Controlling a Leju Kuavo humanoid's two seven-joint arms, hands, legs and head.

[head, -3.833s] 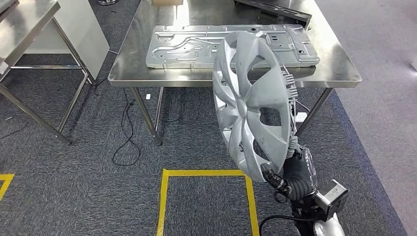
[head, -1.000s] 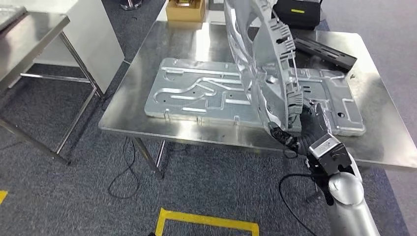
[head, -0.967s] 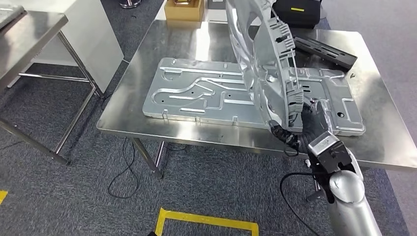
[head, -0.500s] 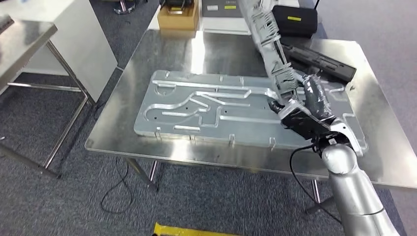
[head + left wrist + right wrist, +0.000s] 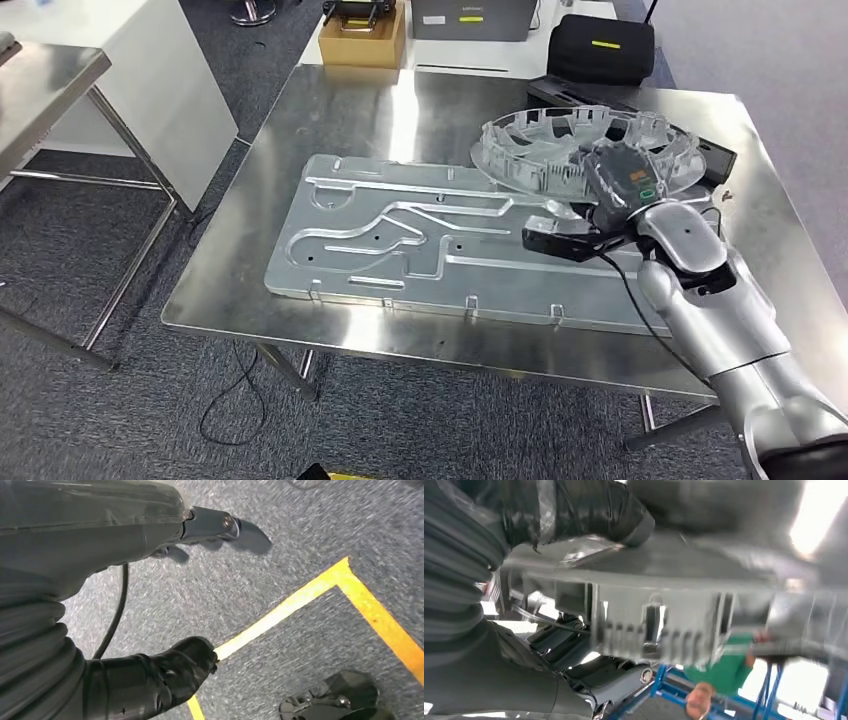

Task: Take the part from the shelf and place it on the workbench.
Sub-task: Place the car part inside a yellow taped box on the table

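1. Grey carpet all around, and in the middle a steel workbench catching the ceiling lights.
2. Down at the fingers: the right hand is over the bench, and in the wrist view a dark taped finger wraps over the ribbed rim of the wheel cover. I read that as gripping the near rim.
3. And the wheel cover is flat now, clip side up, on the far right of the bench, its near edge overlapping the long stamped panel.
4. The left hand hangs down over the carpet by a yellow floor line; thumb and dark fingers apart, nothing between them.
5. Step in hand, as I judge it: the placing, right at its end. The part looks down on the surface.
6. The next move calls for letting the fingers go and drawing the hand back towards the near edge without dragging the rim along; whether the cover sits fully settled where the hand hides it, I can't tell.
7. The count: one wheel cover, one stamped panel, one dark bar behind the cover.
8. Beyond the far edge: one cardboard box and one black bag.
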